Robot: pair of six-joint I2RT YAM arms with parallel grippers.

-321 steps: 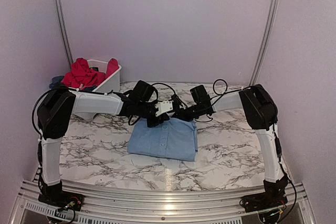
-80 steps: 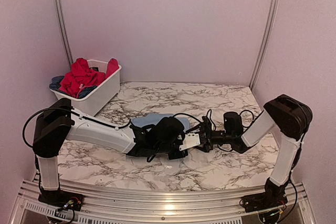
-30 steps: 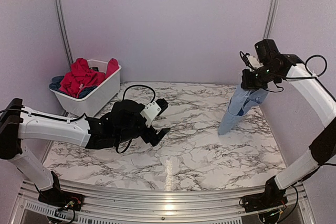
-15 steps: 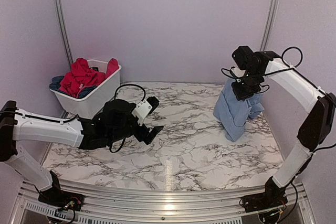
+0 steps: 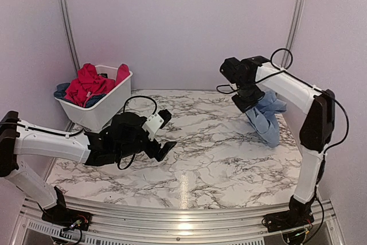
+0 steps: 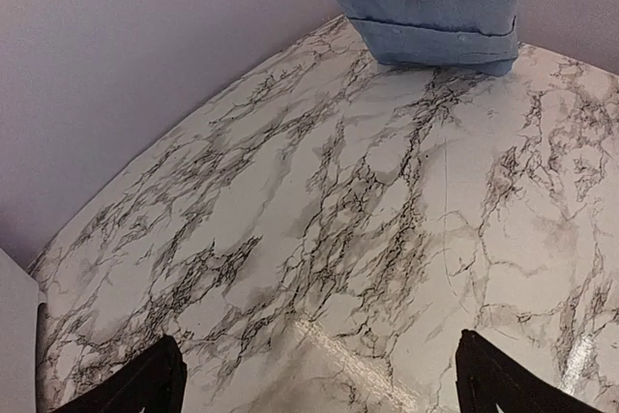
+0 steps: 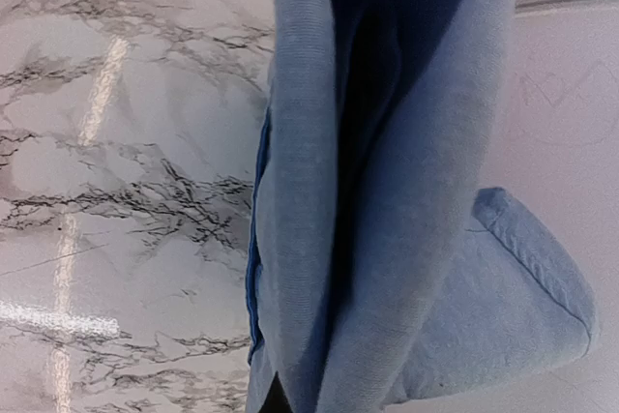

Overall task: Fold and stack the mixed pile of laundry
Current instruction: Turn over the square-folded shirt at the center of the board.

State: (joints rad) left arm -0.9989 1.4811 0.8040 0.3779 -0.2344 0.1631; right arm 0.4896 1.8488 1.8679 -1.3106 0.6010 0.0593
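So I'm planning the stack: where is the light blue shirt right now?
Top view: the light blue shirt hangs from the right arm's fingers over the far right corner of the table, across from the white basket at far left.

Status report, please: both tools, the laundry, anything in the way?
Left tool open, empty. Right tool shut on light blue shirt, at far right. Red garments in basket. No obstacle seen.
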